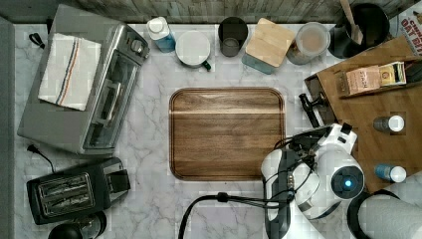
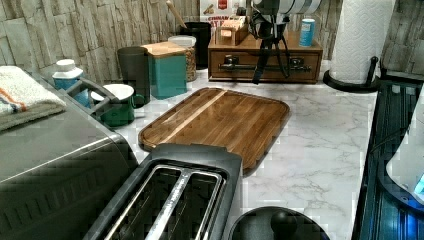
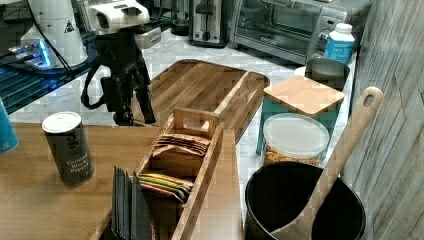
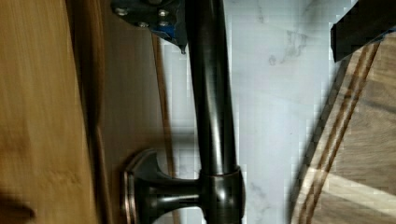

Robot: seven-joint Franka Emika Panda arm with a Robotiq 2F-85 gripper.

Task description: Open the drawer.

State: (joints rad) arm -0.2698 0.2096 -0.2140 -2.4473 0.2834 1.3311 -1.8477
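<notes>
Gripper [image 2: 270,70] spread open around the handle [image 4: 212,93], not clamped; drawer [image 2: 265,65] looks shut, pull yet to come.

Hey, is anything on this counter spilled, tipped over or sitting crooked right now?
Nothing stands out. The cutting board lies flat and square on the marble counter, the canisters along the wall stand upright, and no spill is visible. The gripper is at the black bar handle of the drawer.

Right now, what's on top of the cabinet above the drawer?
On the cabinet top: a pepper shaker, a wooden caddy of tea packets and a blue bottle. The drawer looks closed, so its inside is hidden.
</notes>
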